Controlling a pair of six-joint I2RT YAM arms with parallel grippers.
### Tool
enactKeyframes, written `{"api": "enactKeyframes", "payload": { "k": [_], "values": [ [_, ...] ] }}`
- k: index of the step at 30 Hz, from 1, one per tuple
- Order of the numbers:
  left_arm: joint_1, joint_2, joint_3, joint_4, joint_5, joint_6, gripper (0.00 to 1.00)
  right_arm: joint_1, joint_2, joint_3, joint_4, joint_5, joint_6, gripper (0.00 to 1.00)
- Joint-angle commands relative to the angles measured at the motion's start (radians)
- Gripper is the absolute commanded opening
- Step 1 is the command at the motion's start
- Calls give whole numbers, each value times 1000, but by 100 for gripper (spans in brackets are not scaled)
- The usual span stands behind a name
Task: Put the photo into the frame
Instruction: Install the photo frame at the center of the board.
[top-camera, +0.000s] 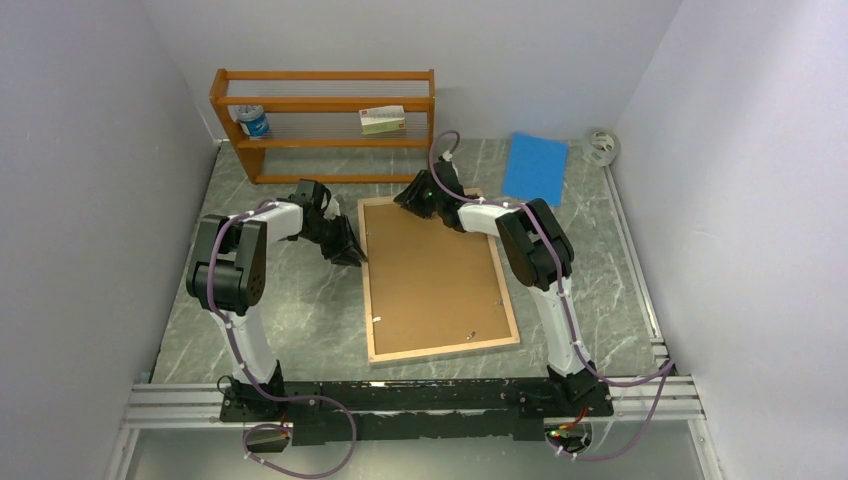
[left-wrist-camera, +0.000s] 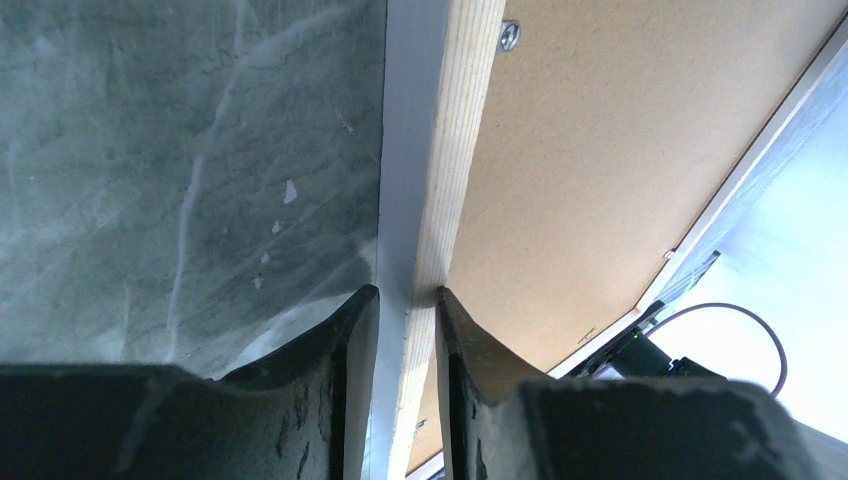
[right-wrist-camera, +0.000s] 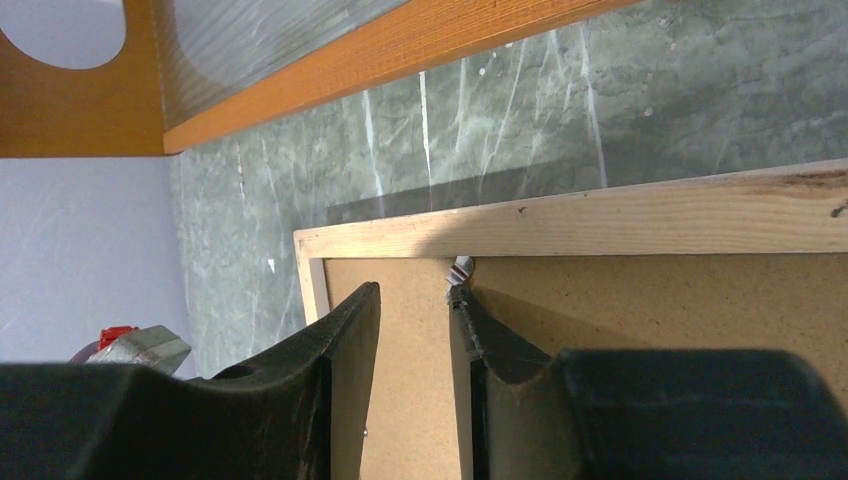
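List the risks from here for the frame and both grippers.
The left gripper pinches only the thin edge of the white-and-wood rectangular picture frame; it may slip free.
The partly closed right gripper hovers at a small metal tab over the brown fibreboard backing panel; it may scrape the panel or miss the tab.

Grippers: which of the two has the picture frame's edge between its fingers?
The left gripper: it straddles the side rail of the frame. The right gripper hovers over the brown backing by a metal tab.

The frame (top-camera: 445, 350) lies on the table (top-camera: 290, 310) before the rack (top-camera: 325, 103).
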Motion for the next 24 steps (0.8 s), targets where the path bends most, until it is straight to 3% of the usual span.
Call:
{"api": "enactKeyframes", "payload": {
  "k": [1,12,24],
  "values": [
    [6,34,16,-17,-67,36,32,-9,37,23,-35,47,-55,36],
    [8,37,17,-22,-65,44,31,-13,24,-19,78,-15,-163,40],
    [9,35,18,-28,-67,47,31,-28,-25,-83,74,45,-97,38]
  ]
}}
